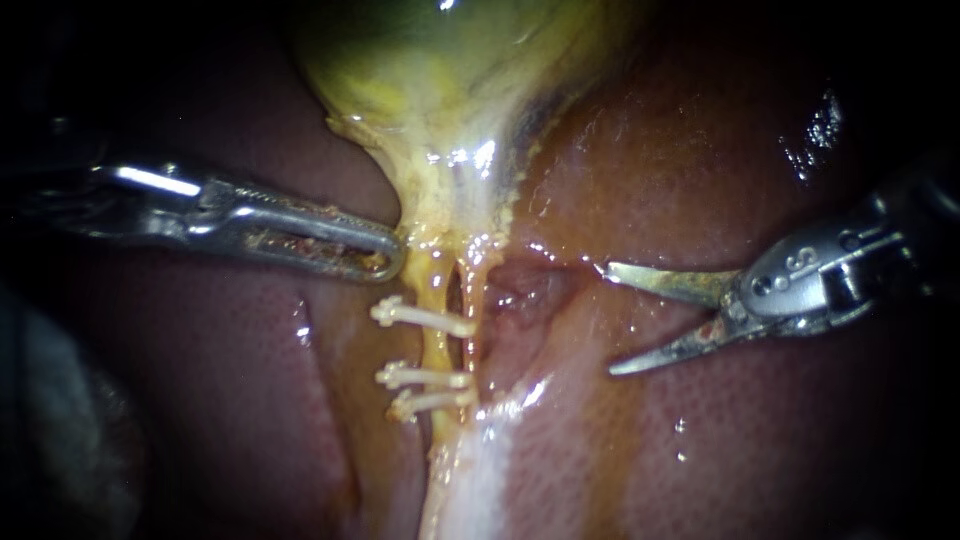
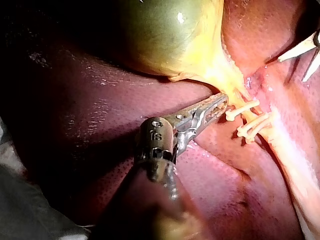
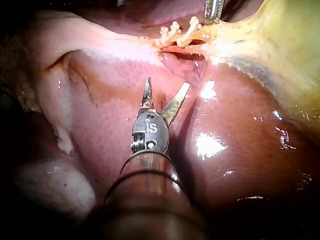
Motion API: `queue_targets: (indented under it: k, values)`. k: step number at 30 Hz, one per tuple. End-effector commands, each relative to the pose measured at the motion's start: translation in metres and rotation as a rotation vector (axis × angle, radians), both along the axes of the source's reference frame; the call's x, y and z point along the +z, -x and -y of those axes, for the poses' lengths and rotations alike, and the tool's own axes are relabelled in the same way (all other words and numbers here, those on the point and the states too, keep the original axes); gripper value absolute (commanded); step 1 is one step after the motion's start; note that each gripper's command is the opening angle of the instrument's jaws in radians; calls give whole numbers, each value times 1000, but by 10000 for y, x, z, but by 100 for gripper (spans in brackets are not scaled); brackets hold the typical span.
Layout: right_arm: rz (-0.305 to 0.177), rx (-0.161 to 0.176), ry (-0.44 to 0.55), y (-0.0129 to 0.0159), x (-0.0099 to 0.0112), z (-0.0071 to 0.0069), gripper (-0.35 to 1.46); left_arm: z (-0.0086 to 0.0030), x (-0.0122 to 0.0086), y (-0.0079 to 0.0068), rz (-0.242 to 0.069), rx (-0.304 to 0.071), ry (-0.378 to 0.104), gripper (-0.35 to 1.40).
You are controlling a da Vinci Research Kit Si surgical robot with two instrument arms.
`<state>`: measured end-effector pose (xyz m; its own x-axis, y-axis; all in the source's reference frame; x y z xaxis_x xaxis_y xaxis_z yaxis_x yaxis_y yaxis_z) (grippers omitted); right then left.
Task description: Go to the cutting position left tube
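Right instrument point(image 1: 610, 319) hand wide, slim blades; left instrument point(image 1: 395, 257) hand seemingly pinching glossy yellow gallbladder point(image 1: 430, 100).

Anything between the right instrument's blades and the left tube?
Probably yes. Between the right instrument, blades open, and the clipped left tube lie the right tube and a reddish tissue fold.

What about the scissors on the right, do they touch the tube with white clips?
Apart. The endoscope view shows the right instrument, blades open, short of the tube, with the right tube and a reddish tissue fold between.
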<state>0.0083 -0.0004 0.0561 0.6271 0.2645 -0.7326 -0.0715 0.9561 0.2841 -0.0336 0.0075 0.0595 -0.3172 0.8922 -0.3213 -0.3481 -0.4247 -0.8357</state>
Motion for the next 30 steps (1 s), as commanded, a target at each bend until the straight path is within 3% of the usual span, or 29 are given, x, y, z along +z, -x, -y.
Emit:
queue_targets:
  k: [1, 4, 11, 15, 21, 30]
  values:
    - [0, 0, 0, 0, 0, 0, 145, -1, -3, -1, 1, 1, -1, -35]
    - [0, 0, 0, 0, 0, 0, 145, -11, -20, -6, 7, 5, -12, -35]
    - [0, 0, 0, 1, 0, 0, 145, -36, -63, -32, 17, -35, 3, -35]
    - [0, -2, 6, 1, 0, 0, 145, -36, -69, -40, 14, -36, 9, -35]
    - [-4, 7, -53, -5, -5, 0, 145, -35, -68, -41, 14, -36, 10, -35]
    - [-50, 11, -178, -49, -13, 13, 145, -33, -67, -39, 13, -38, 11, -35]
